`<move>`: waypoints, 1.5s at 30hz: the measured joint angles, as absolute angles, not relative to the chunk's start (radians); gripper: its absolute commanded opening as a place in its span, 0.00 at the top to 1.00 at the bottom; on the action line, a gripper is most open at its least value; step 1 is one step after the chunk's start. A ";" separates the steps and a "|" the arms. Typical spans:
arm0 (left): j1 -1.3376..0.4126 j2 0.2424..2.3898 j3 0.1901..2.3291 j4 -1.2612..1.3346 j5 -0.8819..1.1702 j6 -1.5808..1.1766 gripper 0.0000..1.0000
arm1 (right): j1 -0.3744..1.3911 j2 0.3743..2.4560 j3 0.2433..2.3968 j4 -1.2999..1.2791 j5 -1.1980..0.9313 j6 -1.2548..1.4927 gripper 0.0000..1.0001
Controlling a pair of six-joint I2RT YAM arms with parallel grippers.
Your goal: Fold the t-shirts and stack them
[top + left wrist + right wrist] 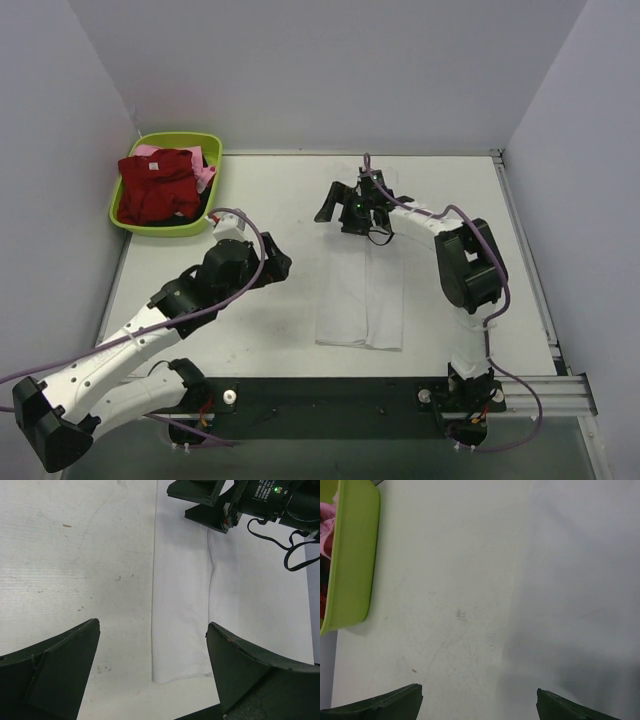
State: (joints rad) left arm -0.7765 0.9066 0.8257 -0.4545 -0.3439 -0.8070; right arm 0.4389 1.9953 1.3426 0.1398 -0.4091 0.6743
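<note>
The white t-shirt (362, 290) lies on the table as a long narrow folded strip; it also shows in the left wrist view (182, 605). My left gripper (278, 265) is open and empty just left of the strip. My right gripper (335, 203) is open and empty at the strip's far end, over the shirt's left edge; it also shows in the left wrist view (210, 505). The dark red t-shirt (155, 185) and the pink t-shirt (205, 175) lie crumpled in the basin.
The lime-green basin (215, 150) stands at the back left corner; its rim shows in the right wrist view (352, 555). Grey walls close the table at back and sides. A black rail runs along the near edge (330, 400).
</note>
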 measured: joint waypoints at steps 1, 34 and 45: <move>-0.769 0.904 0.823 -0.456 -0.337 -0.803 0.03 | 0.439 2.012 1.354 0.139 -0.408 0.677 0.00; -0.561 0.901 0.760 -0.440 -0.179 -0.725 0.03 | 0.542 2.310 1.725 0.102 -0.428 0.714 0.00; -0.560 0.954 0.569 -0.369 -0.122 -0.783 0.03 | 0.511 2.022 1.564 0.011 -0.332 0.614 0.00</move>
